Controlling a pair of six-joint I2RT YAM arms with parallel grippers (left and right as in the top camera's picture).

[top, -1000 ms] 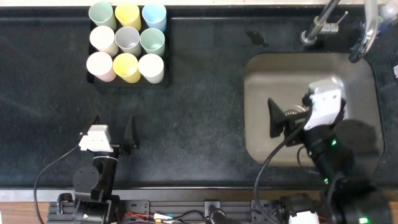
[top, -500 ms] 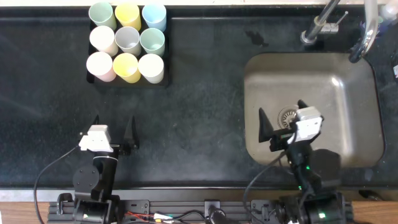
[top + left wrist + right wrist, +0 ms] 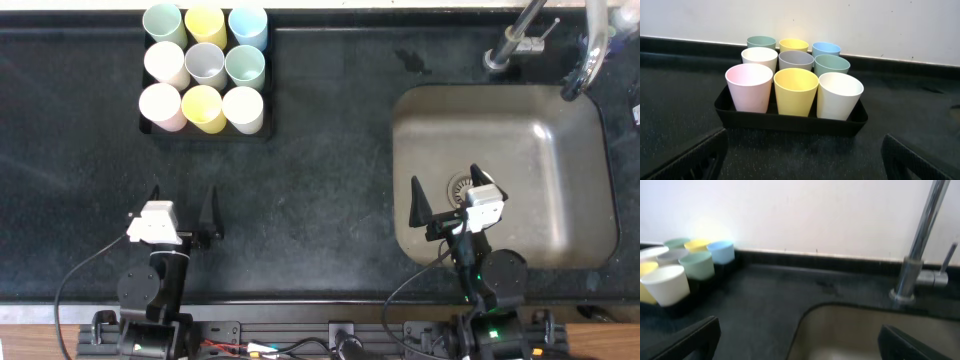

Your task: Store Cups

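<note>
A black tray [image 3: 143, 126] at the counter's far left holds several upright cups packed in rows: a pink cup [image 3: 749, 87], a yellow cup [image 3: 795, 91] and a white cup [image 3: 839, 95] in the near row, with others behind. My left gripper [image 3: 184, 190] stands open near the front edge, facing the tray [image 3: 790, 122] with bare counter between; nothing is in it. My right gripper [image 3: 445, 176] is open and empty over the sink's left part, and its wrist view shows the blue cup [image 3: 722, 251] and a white cup [image 3: 666, 284] far off.
The steel sink [image 3: 560, 130] takes up the right side, with a drain [image 3: 461, 186] and a tall faucet [image 3: 592, 40] at its back; the faucet [image 3: 920, 245] also rises beyond the sink rim [image 3: 805, 322]. Dark counter [image 3: 320, 170] lies between tray and sink. A white wall [image 3: 840, 20] backs the counter.
My right arm has drawn back toward its base and to the left, from over the sink's middle to its left part. The left arm and the cups have not moved.
</note>
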